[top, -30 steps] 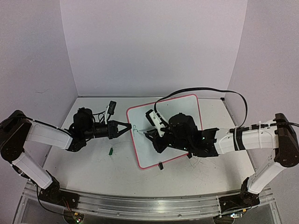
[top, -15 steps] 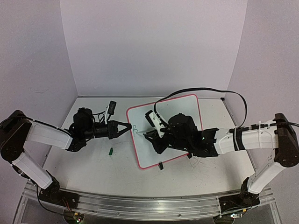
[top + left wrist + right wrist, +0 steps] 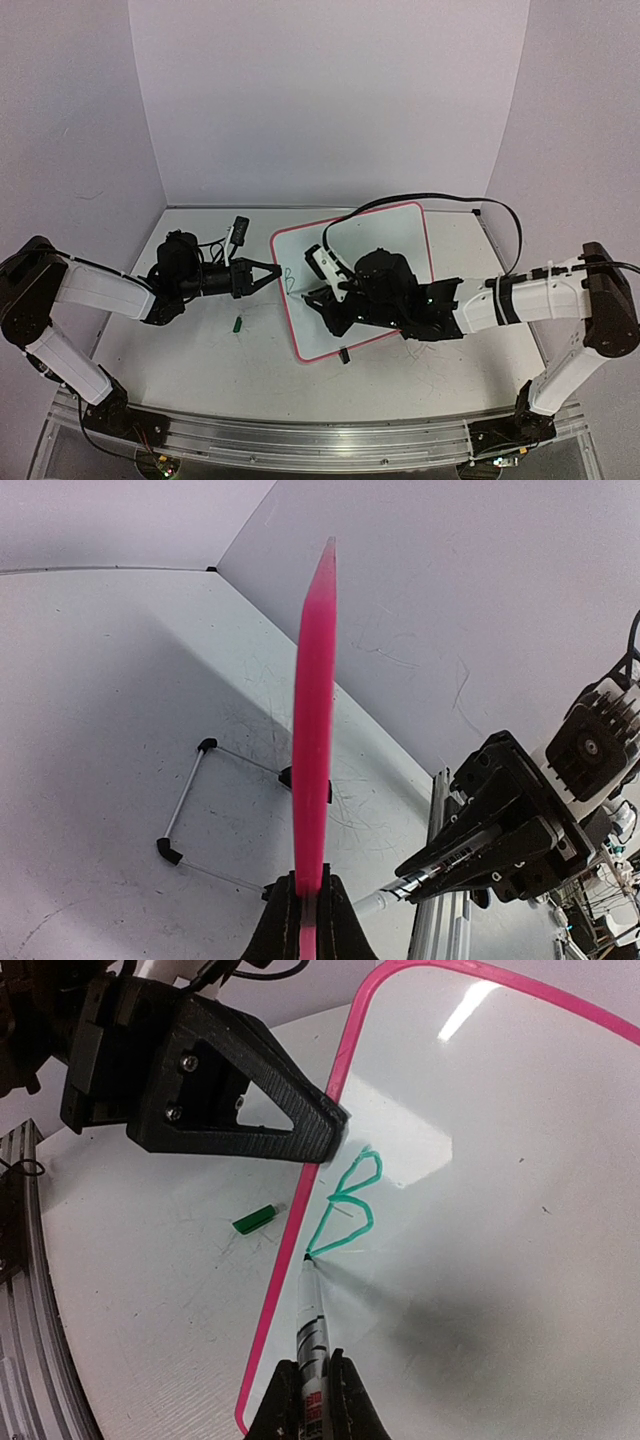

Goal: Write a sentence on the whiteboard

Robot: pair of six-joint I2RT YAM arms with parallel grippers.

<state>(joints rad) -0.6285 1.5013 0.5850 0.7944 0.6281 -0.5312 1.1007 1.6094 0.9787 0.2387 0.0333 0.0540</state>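
Whiteboard (image 3: pixel 395 225) sits mid-counter (image 3: pixel 200 370), between the two arms. The left tool (image 3: pixel 276 272) is clamped on the board's left edge. The right tool (image 3: pixel 312 296) is over the board's near-left part with a marker (image 3: pixel 311 1315) pinched in it, tip on the board just below the start of the sentence (image 3: pixel 352 1198), right beside that edge. A cap (image 3: pixel 238 323) lies on the counter left of the board, in front of the left tool.

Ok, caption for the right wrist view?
Right fingers hold a marker at a green B on the whiteboard; left fingers clamp its pink edge.
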